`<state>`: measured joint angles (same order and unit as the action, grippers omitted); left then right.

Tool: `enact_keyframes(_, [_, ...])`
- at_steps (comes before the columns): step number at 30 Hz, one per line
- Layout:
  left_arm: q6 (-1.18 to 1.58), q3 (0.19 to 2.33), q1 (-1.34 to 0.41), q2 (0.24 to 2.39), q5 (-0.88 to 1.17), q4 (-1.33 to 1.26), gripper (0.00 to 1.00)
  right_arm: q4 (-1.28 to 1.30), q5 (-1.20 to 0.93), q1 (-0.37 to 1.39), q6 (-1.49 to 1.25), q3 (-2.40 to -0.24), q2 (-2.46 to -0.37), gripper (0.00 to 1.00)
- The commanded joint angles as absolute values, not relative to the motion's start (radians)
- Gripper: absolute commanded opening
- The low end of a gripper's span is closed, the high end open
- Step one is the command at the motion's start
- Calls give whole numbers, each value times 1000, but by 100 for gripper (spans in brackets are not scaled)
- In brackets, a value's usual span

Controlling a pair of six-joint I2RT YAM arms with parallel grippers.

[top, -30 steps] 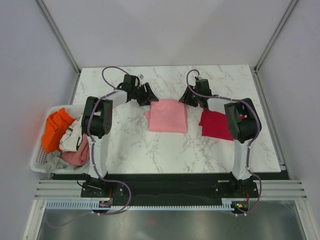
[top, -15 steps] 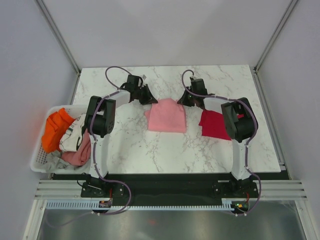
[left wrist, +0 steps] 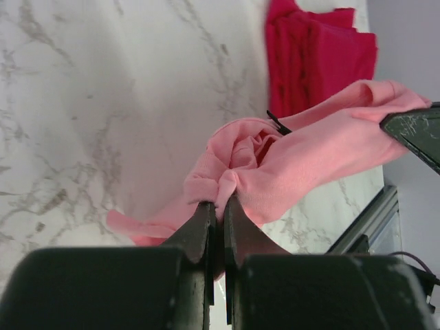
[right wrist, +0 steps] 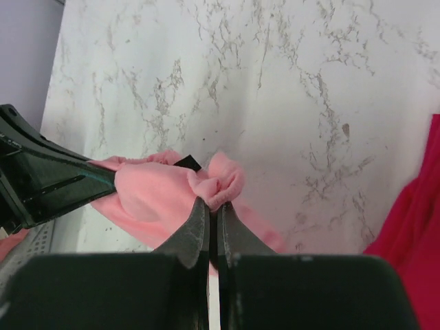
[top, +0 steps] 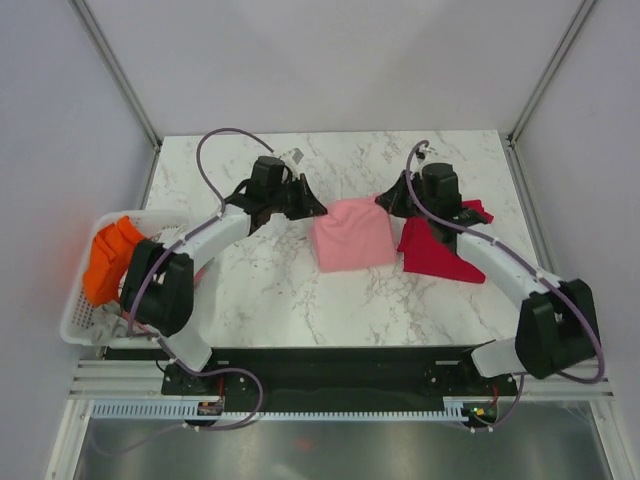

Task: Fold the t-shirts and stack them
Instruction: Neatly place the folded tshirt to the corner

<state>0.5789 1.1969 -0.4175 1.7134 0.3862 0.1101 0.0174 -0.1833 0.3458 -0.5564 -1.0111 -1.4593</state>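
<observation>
The left tool pinched one corner of the pink shirt, the right tool the other, cloth spanning between them. The red shirt lay beside the right tool. Moving both evenly, edge taut, should keep the fold square.

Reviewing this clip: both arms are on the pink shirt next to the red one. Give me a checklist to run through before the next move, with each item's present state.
1. Left jaws shut on the light pink cloth t-shirt: ok.
2. Right jaws shut on its opposite end: ok.
3. Pink shirt smooth: not ok, bunched at both grips.
4. Pink shirt over the crimson red cloth t-shirt: not ok, it is beside it.
5. Red shirt squared on the white marble table: cannot tell, the right arm hides part.
</observation>
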Motion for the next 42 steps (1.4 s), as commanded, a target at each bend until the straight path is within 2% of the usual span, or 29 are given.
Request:
enact_keyframes(1, [595, 1161, -456, 1586, 327, 63, 2, 106, -123, 331, -557, -956, -1298, 0])
enact_keyframes(5, [601, 1152, -506, 1470, 313, 77, 2, 202, -97, 324, -551, -919, -1078, 0])
enact_keyframes(8, [594, 1170, -551, 1398, 291, 126, 2, 317, -61, 324, -543, -951, -991, 0])
enact_keyframes(15, [640, 1232, -659, 1377, 288, 144, 2, 587, 193, 302, -522, -1038, -911, 0])
enact_keyframes(24, [673, 1400, -831, 1583, 218, 61, 2, 649, 334, 147, -454, -1055, -917, 0])
enact_keyframes(29, [687, 1520, -893, 1707, 209, 38, 2, 647, 324, 6, -411, -1043, -931, 0])
enact_keyframes(42, [729, 1741, -937, 1982, 141, 15, 2, 577, 388, -172, -437, -1019, -1028, 0])
